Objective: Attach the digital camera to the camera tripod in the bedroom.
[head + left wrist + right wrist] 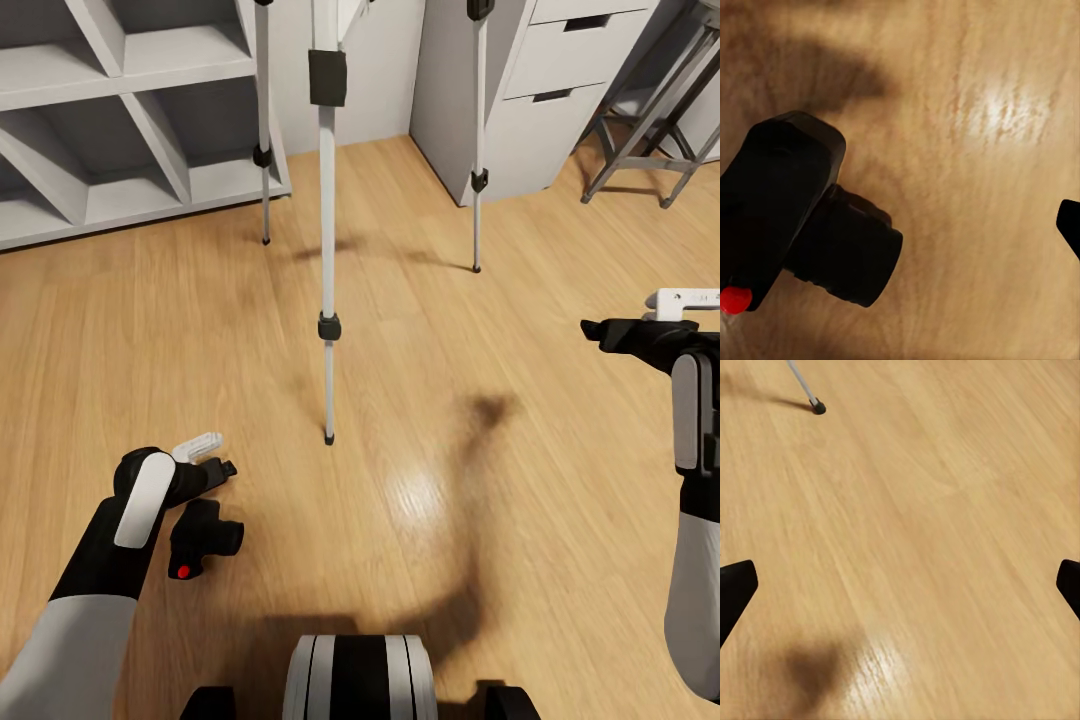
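Note:
The digital camera point(202, 538) lies on the wood-plank floor, a black body with a red dot and its lens pointing right. In the left wrist view the digital camera point(802, 225) looms close, with one black fingertip point(1069, 225) far off to its side. My left gripper point(212, 456) hovers open just above and beyond the camera, holding nothing. The camera tripod point(327, 250) stands ahead on three thin silver legs, its head cut off by the frame. Three tripod feet show on the floor. My right gripper point(640, 318) hangs open over bare floor at the right.
White cube shelving point(100, 120) stands at the back left and a white drawer unit point(530, 100) at the back right. A grey metal-legged stool point(650, 130) is in the far right corner. My own base point(360, 680) is at the bottom.

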### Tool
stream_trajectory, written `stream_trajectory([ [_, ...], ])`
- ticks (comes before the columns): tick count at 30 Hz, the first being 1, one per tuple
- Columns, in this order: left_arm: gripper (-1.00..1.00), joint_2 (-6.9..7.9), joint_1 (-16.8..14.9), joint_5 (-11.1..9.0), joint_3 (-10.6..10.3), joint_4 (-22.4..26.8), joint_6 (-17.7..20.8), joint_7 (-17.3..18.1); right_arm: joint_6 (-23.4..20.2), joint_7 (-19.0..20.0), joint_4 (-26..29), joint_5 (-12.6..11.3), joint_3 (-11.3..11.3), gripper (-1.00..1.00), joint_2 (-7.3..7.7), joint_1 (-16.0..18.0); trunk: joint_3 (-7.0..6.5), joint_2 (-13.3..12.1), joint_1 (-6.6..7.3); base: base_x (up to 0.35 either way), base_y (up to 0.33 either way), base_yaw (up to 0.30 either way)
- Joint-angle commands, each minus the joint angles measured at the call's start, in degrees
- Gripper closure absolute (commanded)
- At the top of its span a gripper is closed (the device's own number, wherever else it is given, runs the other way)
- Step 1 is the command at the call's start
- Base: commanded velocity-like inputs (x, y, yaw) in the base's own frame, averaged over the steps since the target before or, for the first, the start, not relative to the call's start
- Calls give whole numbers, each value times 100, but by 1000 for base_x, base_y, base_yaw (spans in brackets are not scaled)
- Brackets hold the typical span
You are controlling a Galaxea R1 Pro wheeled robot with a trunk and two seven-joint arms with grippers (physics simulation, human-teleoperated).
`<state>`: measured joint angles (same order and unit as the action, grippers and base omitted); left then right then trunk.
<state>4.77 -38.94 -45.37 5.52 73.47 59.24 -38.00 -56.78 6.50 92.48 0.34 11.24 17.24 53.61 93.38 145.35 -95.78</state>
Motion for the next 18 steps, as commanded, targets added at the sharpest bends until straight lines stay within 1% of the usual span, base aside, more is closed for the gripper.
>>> stream_trajectory([
  [1,-100,1,-2,-60,1,5,13,-56,-26,30,4,7,5,-100,1,4,3,1,1,0,0,0],
  [6,-100,1,-2,-60,1,5,13,-56,-26,30,4,7,5,-100,1,4,3,1,1,0,0,0],
  [8,-100,-5,5,-58,2,100,53,-57,-92,66,5,-6,4,-100,239,187,3,1,1,0,0,0],
  [9,-100,-5,5,-58,2,100,53,-57,-92,66,5,-6,4,-100,239,187,3,1,1,0,0,0],
  [10,-100,-2,7,-57,3,135,67,-57,-135,86,6,-12,-2,-100,331,250,3,1,1,0,0,0],
  [11,-100,3,9,-55,5,162,76,-57,-162,101,6,-16,-6,-100,393,292,3,1,1,0,0,0],
  [13,-100,13,11,-56,8,186,76,-58,-165,109,6,-20,-5,-100,415,307,3,1,1,0,0,0],
  [15,-100,22,14,-57,15,204,76,-58,-146,108,6,-21,7,-100,393,308,3,1,1,0,0,0],
  [18,-100,40,23,-64,98,238,76,-58,-76,84,7,-13,27,-100,255,292,3,1,1,0,0,0],
])
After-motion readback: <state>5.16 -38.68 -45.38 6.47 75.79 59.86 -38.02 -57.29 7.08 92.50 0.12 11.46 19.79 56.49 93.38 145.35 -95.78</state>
